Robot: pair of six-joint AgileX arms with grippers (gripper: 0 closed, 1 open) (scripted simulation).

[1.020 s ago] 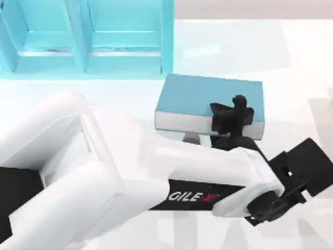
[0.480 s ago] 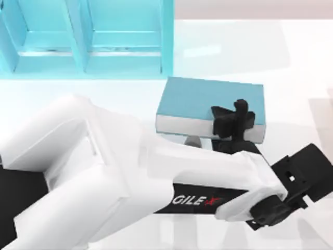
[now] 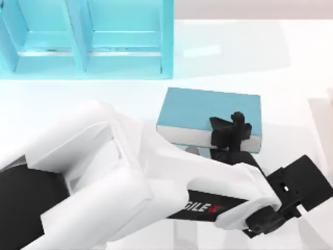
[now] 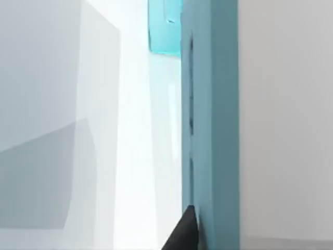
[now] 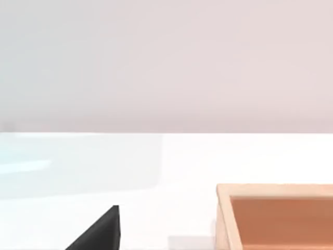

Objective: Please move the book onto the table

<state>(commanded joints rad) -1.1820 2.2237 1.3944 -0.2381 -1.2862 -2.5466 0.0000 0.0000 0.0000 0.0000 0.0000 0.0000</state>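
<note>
On glossy white table (image 3: 291, 62), left tool (image 3: 231, 130) clamping book (image 3: 208, 112)

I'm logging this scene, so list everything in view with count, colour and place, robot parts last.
book: one, light teal-blue cover with white page edges, lying flat near the table's middle, in front of the shelf unit, held at its near edge.
shelf unit: one, teal, open compartments, at the far left of the table.
wooden box: one, light wood with an orange-brown inside, seen in the right wrist view on the table.
table: one, glossy white, under everything.
left tool: one, black, clamped on the book's near edge; its white arm reaches in from the left.
right tool: one dark fingertip in the right wrist view, over the table.
</note>
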